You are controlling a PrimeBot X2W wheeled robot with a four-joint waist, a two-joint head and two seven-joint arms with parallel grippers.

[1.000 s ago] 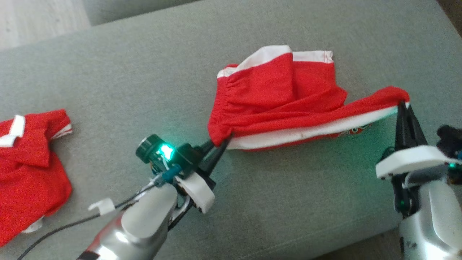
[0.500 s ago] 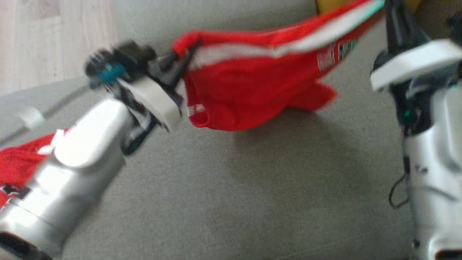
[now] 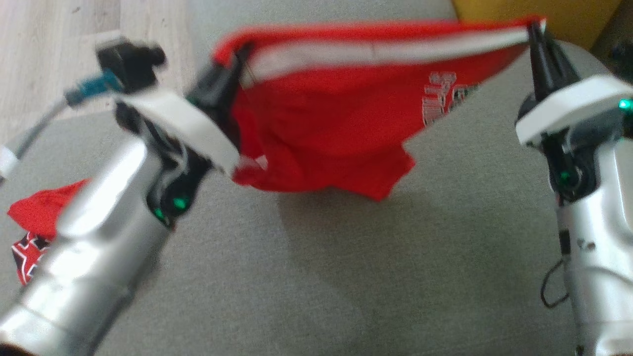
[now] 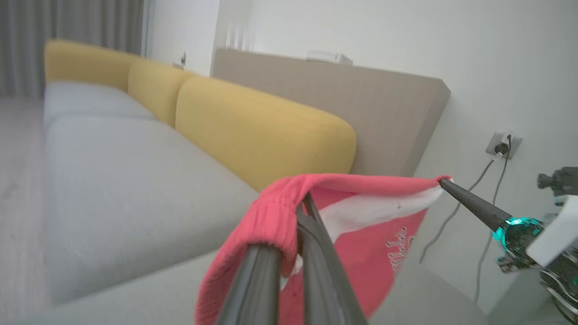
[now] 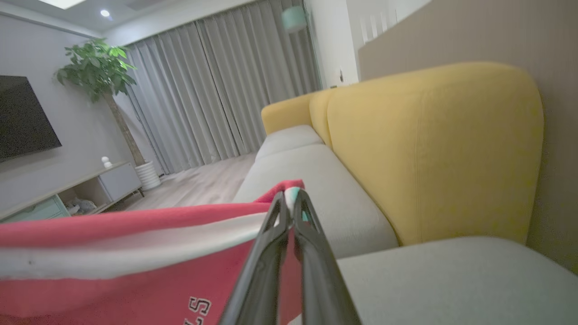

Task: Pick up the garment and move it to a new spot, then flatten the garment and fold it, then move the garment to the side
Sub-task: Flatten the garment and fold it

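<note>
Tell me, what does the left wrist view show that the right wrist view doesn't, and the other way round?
Left wrist view: a wall socket, and the right hand pinching the red shorts at their far end. Right wrist view: a potted plant, a television and a low cabinet. Both: the shorts stretched in the air, the yellow back cushions and the grey seat.
</note>
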